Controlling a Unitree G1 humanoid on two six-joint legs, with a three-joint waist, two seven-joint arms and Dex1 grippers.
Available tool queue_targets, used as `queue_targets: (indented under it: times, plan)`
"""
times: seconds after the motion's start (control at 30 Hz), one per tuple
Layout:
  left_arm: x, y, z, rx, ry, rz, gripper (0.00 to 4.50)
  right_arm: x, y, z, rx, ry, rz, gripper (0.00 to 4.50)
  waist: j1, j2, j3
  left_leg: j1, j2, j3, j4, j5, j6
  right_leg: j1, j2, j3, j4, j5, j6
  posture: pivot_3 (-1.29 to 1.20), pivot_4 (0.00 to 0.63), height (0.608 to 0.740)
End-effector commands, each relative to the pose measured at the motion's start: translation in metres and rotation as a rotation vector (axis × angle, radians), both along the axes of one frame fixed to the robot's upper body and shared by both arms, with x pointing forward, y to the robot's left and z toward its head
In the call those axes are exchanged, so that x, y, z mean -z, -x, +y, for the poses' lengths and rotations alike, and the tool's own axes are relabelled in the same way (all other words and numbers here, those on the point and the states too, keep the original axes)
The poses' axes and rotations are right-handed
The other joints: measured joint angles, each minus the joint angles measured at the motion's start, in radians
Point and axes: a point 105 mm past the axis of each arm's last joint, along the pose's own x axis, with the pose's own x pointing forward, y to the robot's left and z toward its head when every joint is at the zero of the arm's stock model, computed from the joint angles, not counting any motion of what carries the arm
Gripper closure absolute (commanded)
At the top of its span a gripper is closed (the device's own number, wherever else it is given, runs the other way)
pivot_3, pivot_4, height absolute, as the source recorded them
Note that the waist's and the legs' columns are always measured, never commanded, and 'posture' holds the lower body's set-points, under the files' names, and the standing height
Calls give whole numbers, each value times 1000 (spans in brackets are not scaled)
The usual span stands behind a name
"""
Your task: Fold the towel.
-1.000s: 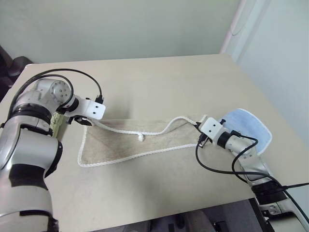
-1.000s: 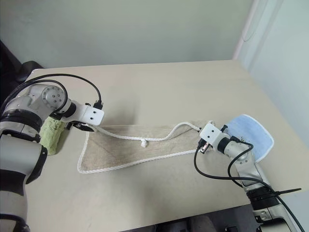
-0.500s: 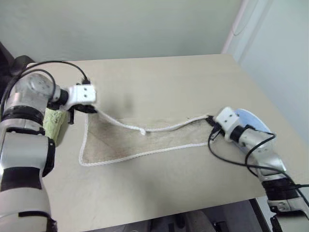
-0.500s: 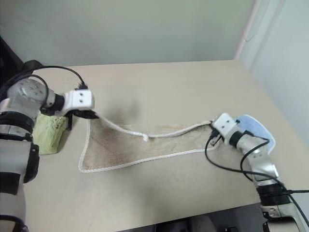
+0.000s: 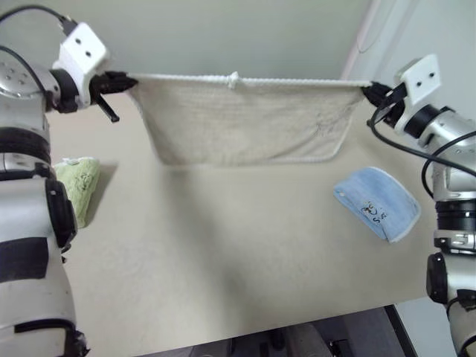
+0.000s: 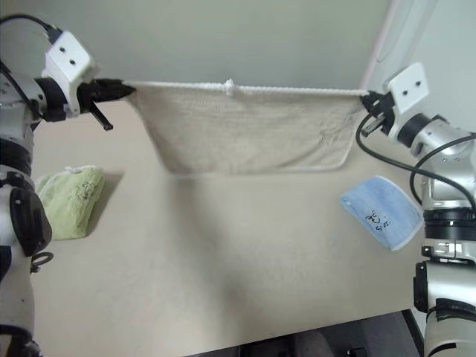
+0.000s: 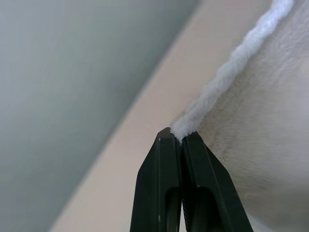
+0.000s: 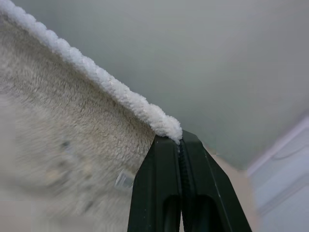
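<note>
my left hand (image 5: 132, 80) and right hand (image 5: 366, 90) each pinch a top corner of the towel (image 5: 245, 126), stretched above the surface's (image 5: 223, 245) far edge; next i'd lay it down folded.

A: Towel (image 5: 245, 123) material?
B: Cream terry cloth, matt, fuzzy short pile. Corded edging (image 6: 297, 90) is white twisted rope, fluffy and rough. Faint dark embroidery (image 5: 325, 128) near one corner.

A: Grippers?
B: Left gripper (image 7: 176, 137) and right gripper (image 8: 179, 140) both have black hard fingers, plastic-looking, smooth with a slight sheen. Wrist camera housings look like white plastic, satin.

A: Other cloths?
B: Green towel (image 6: 68, 199) is matt, nubbly terry. Blue towel (image 5: 375, 202) is softer, matt, with white trim.

A: Table (image 5: 223, 253)?
B: Beige, smooth, matt.
</note>
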Motion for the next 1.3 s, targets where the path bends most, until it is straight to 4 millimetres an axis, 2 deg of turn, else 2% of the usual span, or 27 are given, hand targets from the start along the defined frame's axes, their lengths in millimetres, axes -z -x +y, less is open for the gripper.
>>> queue_targets:
  times: [0.03,0.17,0.23,0.27,0.33,0.5,0.57,0.67,0.87,1.13,1.3]
  plan:
    - [-35,24,7,84,33,-82,4473,-21,21,-18,-22,-44,-36,4500,-1,0,0,0,1,-1,0,0,0,0,0,0,-1,0,0,0,150,740]
    - [-18,46,13,223,21,42,4473,0,44,-15,-98,-47,53,4500,0,0,0,0,-1,1,-1,-1,-1,1,1,0,-1,-1,-1,0,150,740]
    - [-6,60,19,293,32,130,4473,16,61,-6,-174,-57,128,4500,-3,1,0,0,0,1,1,-1,0,1,0,1,0,-2,-1,0,150,740]
    - [4,67,25,303,52,189,4473,26,72,1,-225,-62,176,4500,-3,3,0,1,-1,1,1,0,0,1,0,0,1,-2,-1,0,150,740]
    - [26,81,36,294,58,295,4473,41,94,14,-315,-76,269,4500,-9,5,0,1,0,2,2,0,-1,2,1,0,2,-8,9,0,150,740]
    - [89,121,49,273,10,560,4473,70,139,42,-509,-111,483,4500,-23,4,-1,1,1,4,4,2,-4,1,2,0,2,-8,9,0,150,740]
    - [101,132,51,271,32,622,4473,83,155,51,-576,-99,572,4500,-22,1,-1,1,1,3,5,3,-6,2,2,0,3,-10,8,0,150,740]
    - [112,144,51,275,68,676,4473,93,165,57,-619,-104,653,4500,-17,1,-2,-4,1,1,6,-2,-18,0,3,1,3,-15,5,0,150,740]
    - [130,151,53,248,88,720,4473,111,165,64,-649,-134,749,4500,-15,1,-2,-9,1,1,8,-3,-19,-4,2,2,3,-19,2,0,150,740]
    - [131,126,56,186,110,658,4473,130,162,61,-621,-237,884,4500,-11,1,-3,-10,2,1,7,-1,-20,-6,3,2,6,-17,-1,0,150,740]
    - [146,140,63,206,26,773,4473,139,198,61,-711,-181,998,4500,-11,4,-7,-9,1,1,6,0,-17,-6,2,2,6,-16,-2,0,150,740]
